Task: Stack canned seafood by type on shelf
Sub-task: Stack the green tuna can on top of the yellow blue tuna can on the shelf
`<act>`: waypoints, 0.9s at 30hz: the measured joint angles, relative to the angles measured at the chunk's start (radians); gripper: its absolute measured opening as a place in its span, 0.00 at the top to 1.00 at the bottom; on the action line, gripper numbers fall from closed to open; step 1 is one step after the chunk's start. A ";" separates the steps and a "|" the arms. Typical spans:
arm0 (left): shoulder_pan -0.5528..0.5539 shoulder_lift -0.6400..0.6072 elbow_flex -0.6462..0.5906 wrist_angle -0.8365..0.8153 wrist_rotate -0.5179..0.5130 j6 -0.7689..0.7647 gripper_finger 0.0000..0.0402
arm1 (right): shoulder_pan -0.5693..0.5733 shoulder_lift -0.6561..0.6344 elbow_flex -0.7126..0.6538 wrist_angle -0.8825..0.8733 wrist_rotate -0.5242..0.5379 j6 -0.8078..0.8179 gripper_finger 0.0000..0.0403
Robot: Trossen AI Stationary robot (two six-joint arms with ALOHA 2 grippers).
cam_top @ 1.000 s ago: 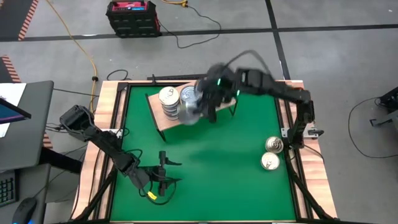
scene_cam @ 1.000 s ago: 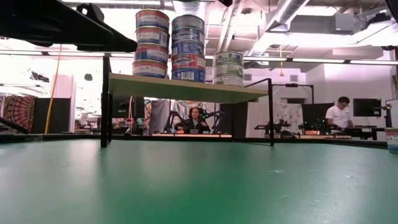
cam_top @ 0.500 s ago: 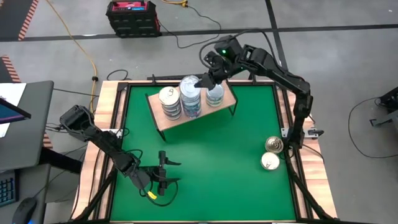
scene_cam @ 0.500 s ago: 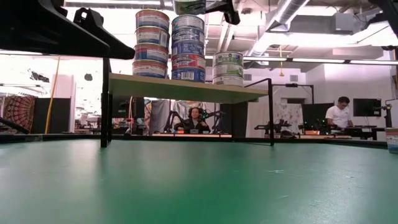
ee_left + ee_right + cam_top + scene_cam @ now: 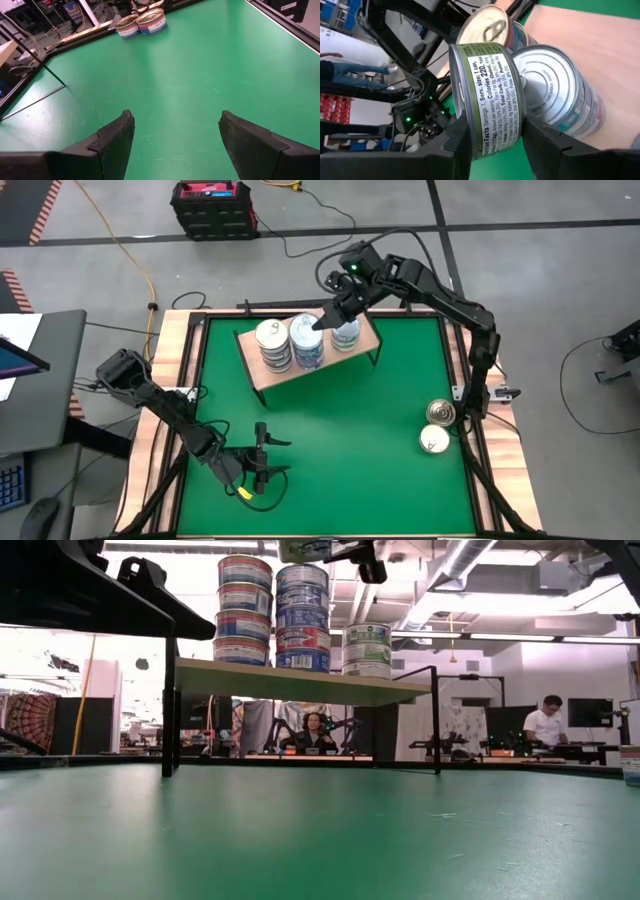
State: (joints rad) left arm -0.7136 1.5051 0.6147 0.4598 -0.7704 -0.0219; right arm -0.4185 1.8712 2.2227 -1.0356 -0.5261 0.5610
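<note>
Green-labelled can (image 5: 487, 97), pinched in the right gripper's (image 5: 492, 135) jaws, has lifted above the shelf (image 5: 300, 365) stacks, awaiting placement, while the left gripper (image 5: 172, 135), jaws spread, waits near the desk's (image 5: 340, 440) front.

Both arms (image 5: 440, 295) are dark, jointed and slim, a green light glowing near the right wrist (image 5: 352, 267). Left fingers (image 5: 112, 142) are matte black wedges.

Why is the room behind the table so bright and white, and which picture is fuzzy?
Low view: lamps and windows behind the shelf wash the room out, so the tin stacks stand against glare. Right wrist view: the held tin is sharp, the background soft. High view: even light, no blur.
</note>
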 joint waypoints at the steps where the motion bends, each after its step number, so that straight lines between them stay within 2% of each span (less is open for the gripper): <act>1: 0.000 0.000 0.000 0.000 0.000 0.000 0.31 | -0.002 0.000 0.000 -0.002 -0.002 0.000 0.56; 11: 0.000 0.000 0.000 0.000 0.000 -0.001 0.31 | -0.024 0.001 -0.004 -0.003 0.002 0.018 0.56; 19: 0.000 0.000 0.000 0.000 0.000 -0.001 0.31 | -0.028 0.001 -0.004 0.046 -0.036 0.023 0.56; 24: 0.000 0.000 0.000 0.000 0.000 -0.001 0.31 | -0.036 0.033 -0.004 0.039 -0.024 0.026 0.56; 27: 0.000 0.000 0.000 -0.001 -0.001 -0.001 0.31 | -0.029 0.066 -0.003 0.056 -0.061 0.038 0.56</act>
State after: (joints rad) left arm -0.7136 1.5051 0.6151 0.4588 -0.7715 -0.0227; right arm -0.4477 1.9375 2.2200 -0.9794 -0.5874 0.5991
